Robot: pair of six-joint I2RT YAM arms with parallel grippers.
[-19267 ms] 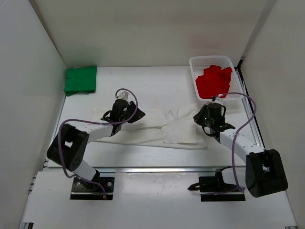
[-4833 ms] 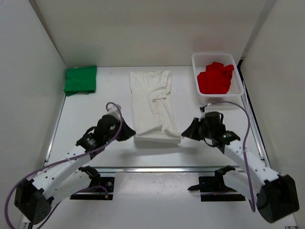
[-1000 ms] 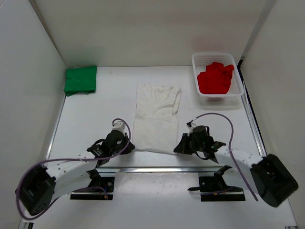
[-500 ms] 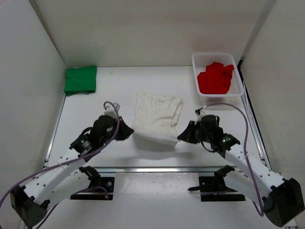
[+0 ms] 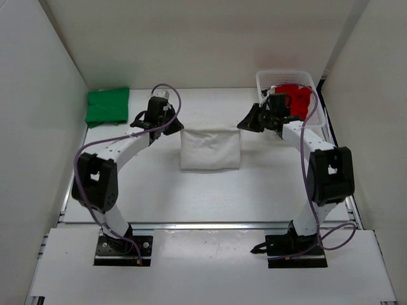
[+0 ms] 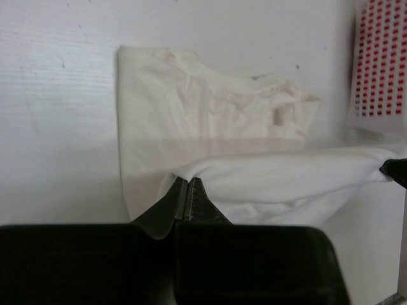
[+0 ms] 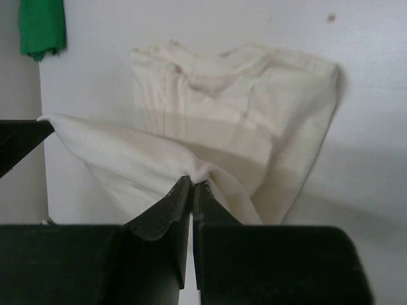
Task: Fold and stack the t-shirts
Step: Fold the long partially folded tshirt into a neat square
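White t-shirt lies in the middle of the surface, doubled into a neat rectangle, with its far edge caught at both corners. From where I stand, the left gripper has the far left corner and the right gripper the far right one. Both pairs of jaws are pinched fully together on a thin fold of the white cloth. The wrist views show that held edge stretched between them like a hem, lifted off the layer beneath, whose collar end shows just beyond it.

This looks to me like the closing of a fold, with the carried edge about to be laid down. To do it well, I would keep the edge taut between the two arms and lower both corners together. It should line up square with the edge underneath before either side lets go. Both should release at the same time, then draw outward and up, so that the jaws do not drag the top layer askew.

Further out, the green t-shirt sits folded in the far left corner. The red t-shirt lies crumpled in the white mesh basket at the far right, not yet folded.
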